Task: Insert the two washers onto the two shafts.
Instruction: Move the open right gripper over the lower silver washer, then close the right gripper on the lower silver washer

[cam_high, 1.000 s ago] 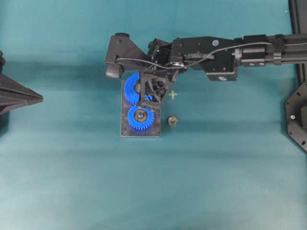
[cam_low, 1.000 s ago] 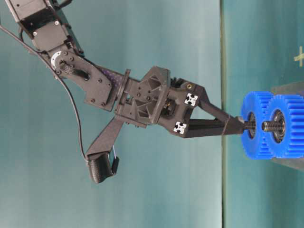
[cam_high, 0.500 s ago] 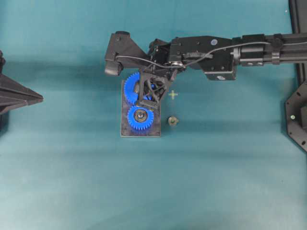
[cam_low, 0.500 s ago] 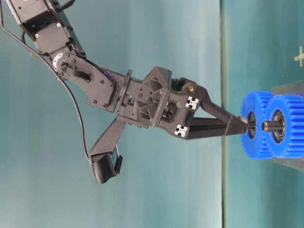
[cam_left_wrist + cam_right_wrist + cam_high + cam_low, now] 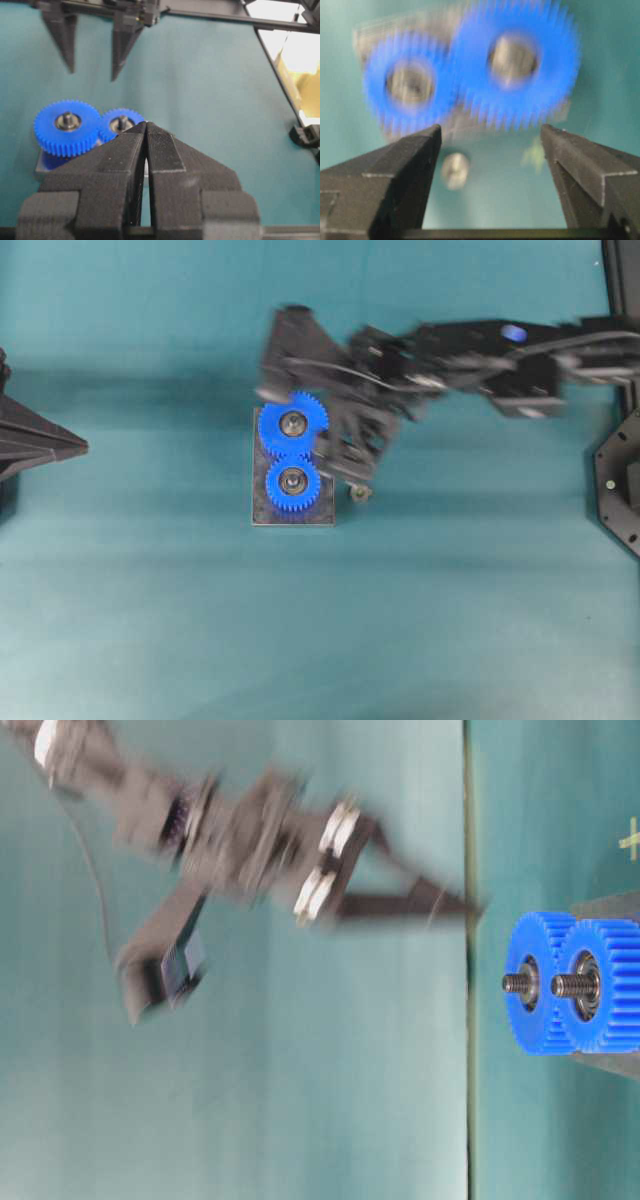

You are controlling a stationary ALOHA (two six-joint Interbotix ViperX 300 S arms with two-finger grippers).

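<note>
Two blue gears sit on a dark baseplate [image 5: 262, 512], each with a metal shaft: one [image 5: 293, 422] farther back and one [image 5: 293, 480] nearer. Grey metal rings their centres; I cannot tell whether a washer is on either shaft. A small round metal part [image 5: 360, 492] lies on the table right of the plate; it also shows in the right wrist view [image 5: 455, 171]. My right gripper [image 5: 352, 462] is open, empty and motion-blurred above the table beside the gears; it also shows in its own view [image 5: 490, 129]. My left gripper [image 5: 146, 124] is shut and empty at the far left [image 5: 85, 447].
A yellow cross mark is on the teal table right of the gears [image 5: 535, 152]. The right arm's black links [image 5: 480, 345] stretch in from the right edge. A black fixture [image 5: 620, 490] stands at the right edge.
My right gripper has come off the rear gear's shaft, opened, and moved up and to the right. The rear gear is now uncovered. The left arm has not moved.
</note>
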